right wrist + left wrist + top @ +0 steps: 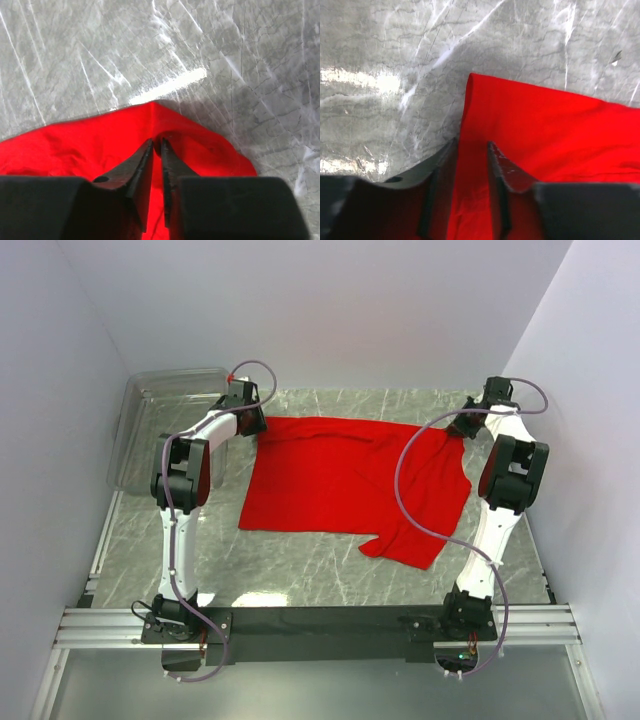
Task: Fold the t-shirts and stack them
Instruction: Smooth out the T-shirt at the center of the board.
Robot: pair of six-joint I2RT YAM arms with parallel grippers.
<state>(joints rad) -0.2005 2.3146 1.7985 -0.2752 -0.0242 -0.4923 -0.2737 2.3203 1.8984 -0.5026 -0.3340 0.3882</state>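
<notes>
From above: 1 red t-shirt (345, 480) is lying spread out in the middle of the marble table (300, 575), a bit rumpled along its near right side. The left gripper (247, 412) is down at the shirt's far left corner, and the right gripper (466, 424) is down at its far right corner. So that's 2 arms reaching out, 1 on each side of the cloth. A clear plastic bin (140, 430) sits at the far left of the table, just beyond the left arm.

Over to the left wrist camera: the 2 dark fingers (436, 190) stand apart, straddling the shirt's edge. A strip of red cloth lies flat in the gap between them and nothing is clamped. Bare marble shows to the left and beyond.

Now the right wrist camera: these fingers (137, 170) are almost together, with only a thin slit between them. At their tips the red cloth is drawn up into a small peak. That's a pinch on the shirt's corner, with grey marble beyond it.
</notes>
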